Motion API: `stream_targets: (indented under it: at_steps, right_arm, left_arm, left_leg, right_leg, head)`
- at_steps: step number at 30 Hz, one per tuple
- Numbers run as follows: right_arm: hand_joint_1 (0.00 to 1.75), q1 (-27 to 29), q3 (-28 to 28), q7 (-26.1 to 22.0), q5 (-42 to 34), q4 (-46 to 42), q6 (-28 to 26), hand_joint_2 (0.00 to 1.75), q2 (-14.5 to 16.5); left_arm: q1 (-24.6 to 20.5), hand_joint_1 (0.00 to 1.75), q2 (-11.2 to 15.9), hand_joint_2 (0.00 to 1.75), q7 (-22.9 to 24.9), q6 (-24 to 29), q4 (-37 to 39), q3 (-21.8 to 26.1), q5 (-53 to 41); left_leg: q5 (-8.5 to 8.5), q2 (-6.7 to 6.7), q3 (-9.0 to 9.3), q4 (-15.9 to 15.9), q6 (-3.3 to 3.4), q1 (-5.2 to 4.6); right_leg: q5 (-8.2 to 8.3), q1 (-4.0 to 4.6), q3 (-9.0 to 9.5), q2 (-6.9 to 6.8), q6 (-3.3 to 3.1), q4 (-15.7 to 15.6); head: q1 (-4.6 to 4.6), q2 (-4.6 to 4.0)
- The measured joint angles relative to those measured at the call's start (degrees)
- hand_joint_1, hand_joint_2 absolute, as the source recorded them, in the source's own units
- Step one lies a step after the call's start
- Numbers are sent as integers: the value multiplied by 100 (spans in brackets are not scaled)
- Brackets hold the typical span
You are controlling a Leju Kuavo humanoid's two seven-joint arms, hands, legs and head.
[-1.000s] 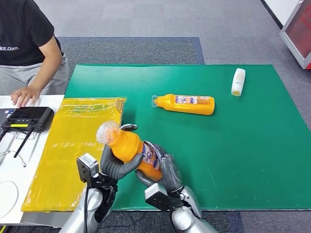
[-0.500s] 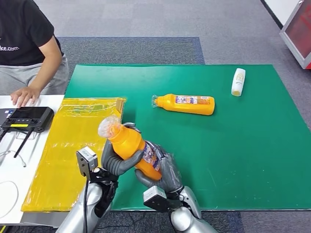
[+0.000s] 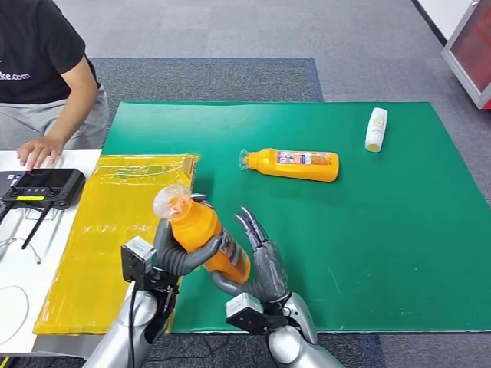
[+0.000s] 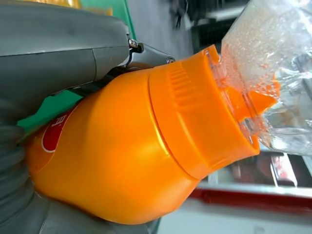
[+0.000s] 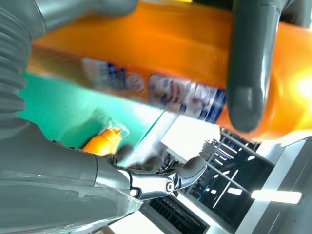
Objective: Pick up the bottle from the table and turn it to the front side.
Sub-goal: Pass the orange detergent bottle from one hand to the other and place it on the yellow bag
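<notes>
The held bottle (image 3: 209,234) is orange with a clear cap and a red, white and blue label, the hands holding it are grey, the counter (image 3: 376,230) is green, a yellow bag (image 3: 110,230) lies on it, and a small bottle (image 3: 376,129) is white.

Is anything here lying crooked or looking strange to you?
Nothing is spilled or broken. The bottle in the left hand sits tilted, clear cap up. The right hand beside it has its fingers spread. A second orange bottle and a white bottle lie on their sides on the green mat.
</notes>
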Motion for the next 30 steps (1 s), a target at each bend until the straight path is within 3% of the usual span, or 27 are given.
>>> stream_targets:
  at_steps: [5,9,13,20,30]
  right_arm:
    - [0,1,-7,0,-56,50,8,175,17]
    - [0,6,-27,-1,-103,84,43,175,20]
    - [0,49,-78,0,-151,95,97,175,21]
    - [0,231,-285,9,-220,92,196,175,24]
    - [0,367,-549,-43,-263,84,304,175,51]
  left_arm:
    - [34,175,96,175,-82,535,-100,66,-711]
    - [46,175,253,175,2,1390,-185,97,-2078]
    - [55,175,474,175,407,1946,-252,156,-3498]
    - [-27,175,986,175,1371,1338,-247,96,-5134]
    - [-417,175,1337,175,1714,695,50,-137,-5611]
  left_leg:
    - [0,0,-1,0,0,0]
    - [0,0,-1,0,-1,0]
    - [0,0,-1,0,-1,0]
    - [1,1,-3,0,-2,0]
    - [3,1,0,0,-5,0]
  right_leg:
    - [0,0,-1,0,0,1]
    - [0,0,-2,1,0,1]
    - [-1,1,-3,0,-1,2]
    - [-1,1,-7,1,-3,3]
    - [1,1,-6,1,-7,4]
  head:
    - [0,0]
    - [-1,0]
    - [-1,0]
    - [-1,0]
    - [0,0]
